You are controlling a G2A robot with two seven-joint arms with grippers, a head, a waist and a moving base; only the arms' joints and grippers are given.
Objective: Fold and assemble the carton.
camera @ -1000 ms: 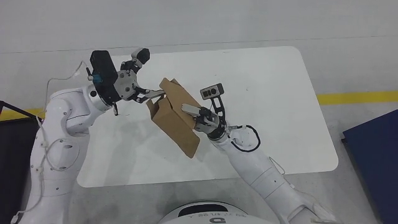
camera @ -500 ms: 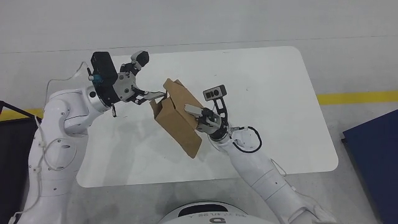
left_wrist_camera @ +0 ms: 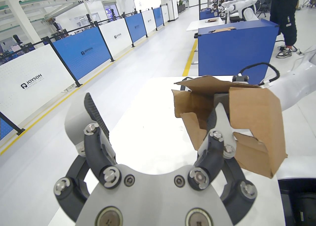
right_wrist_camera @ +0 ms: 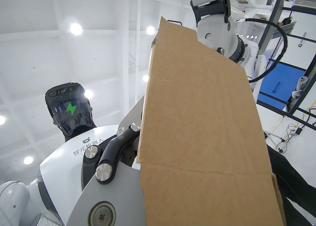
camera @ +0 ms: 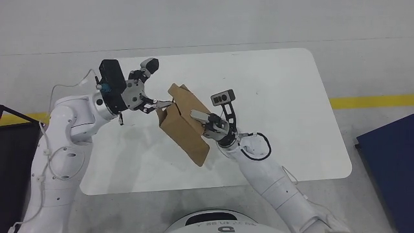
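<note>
Top view: carton (camera: 184, 126) held aloft over the white counter (camera: 278, 103), left of centre, tilted, open end toward the left arm. Right hand (camera: 206, 120) clamped on the carton's right wall, carrying all its weight. Left hand (camera: 154, 85) spread wide, far finger free in the air, near finger (left_wrist_camera: 217, 123) tucked into the open end.

Left wrist view: that finger lies against the inner flaps (left_wrist_camera: 190, 106), which stand half folded and uneven.

Step in hand, as I judge it: pressing an end flap inward. To do it well, push close to the crease, not mid-flap, in a slow sweep. The right hand must grip firmly or the carton twists. Risk: the board buckles, or the flap springs back.
</note>
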